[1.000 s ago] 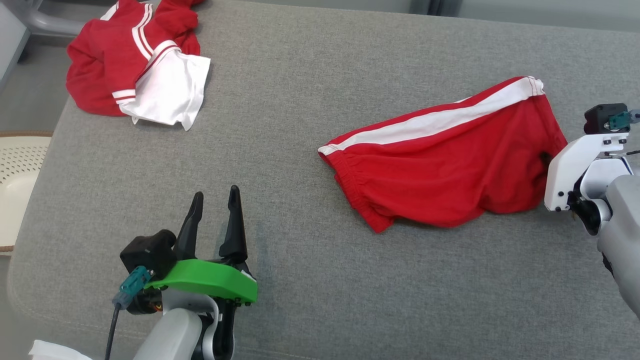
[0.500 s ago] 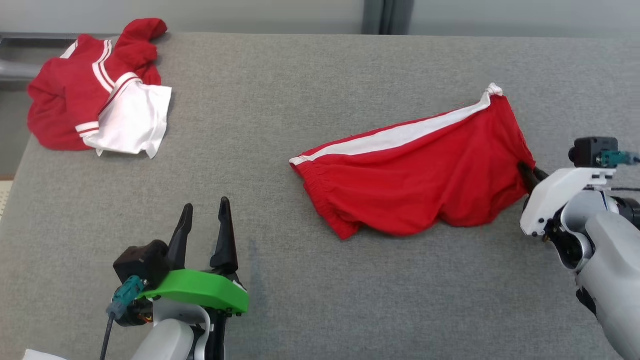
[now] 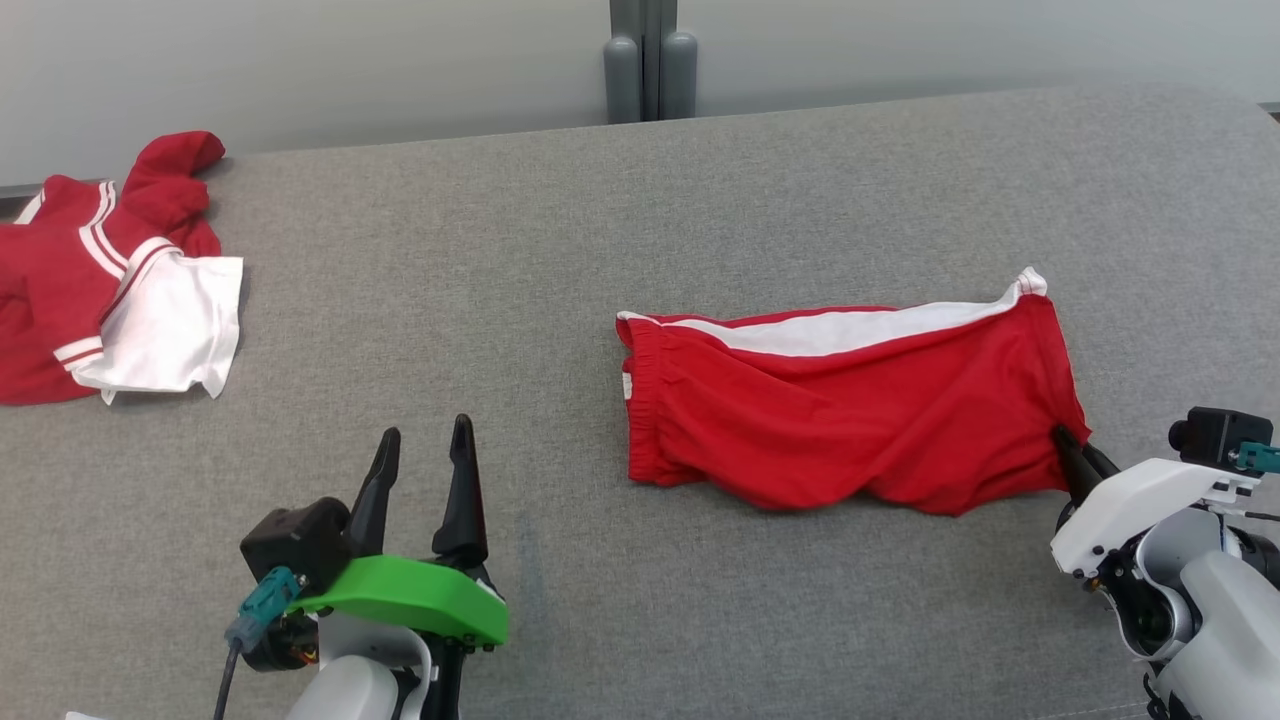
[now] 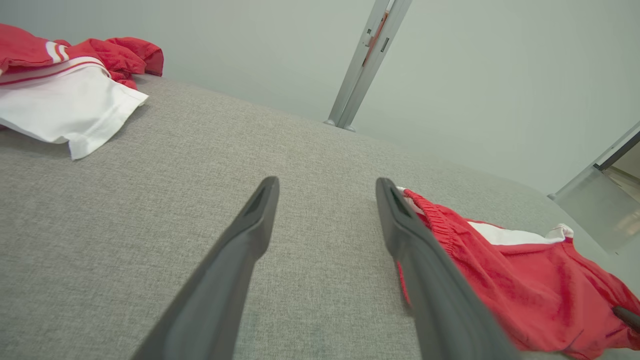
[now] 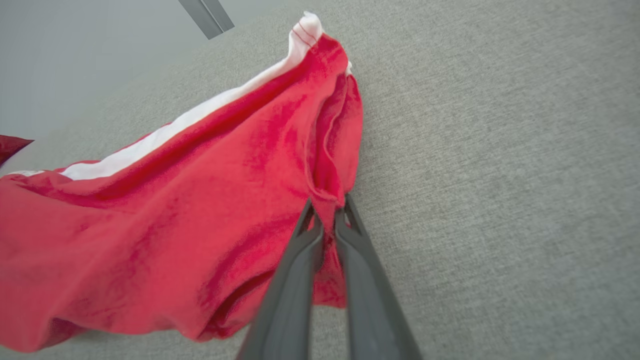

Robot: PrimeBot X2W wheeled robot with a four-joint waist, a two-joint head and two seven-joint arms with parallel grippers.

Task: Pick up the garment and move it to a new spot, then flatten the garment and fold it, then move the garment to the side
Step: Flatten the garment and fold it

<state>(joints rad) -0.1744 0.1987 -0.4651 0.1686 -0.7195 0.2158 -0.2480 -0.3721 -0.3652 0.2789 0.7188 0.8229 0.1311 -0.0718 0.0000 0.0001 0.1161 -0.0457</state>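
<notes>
Spare top [image 3: 110, 290]: red and white, bunched at 9 o'clock on the grey worktop [image 3: 560, 230], well apart from the work.
Left end effector [image 3: 427, 432]: at 7 o'clock, fingers apart, holding nothing, pointing toward 12.
Garment [image 3: 840, 420]: red shorts with a white side stripe, lying at 3 o'clock; waistband toward 9, leg hem toward 3, lower edge rumpled.
Right end effector [image 3: 1078, 458]: at 4 o'clock, fingers pressed together on a fold of the leg hem.
Step in hand: probably settling the shorts at their new spot.
Doing it well: pull low and gently toward 3 so the cloth draws out straight. Release only once the hem rests flat. Then bring the left fingers to the waistband for tension while flattening.
Risk: so thin a pinch may slip.
</notes>
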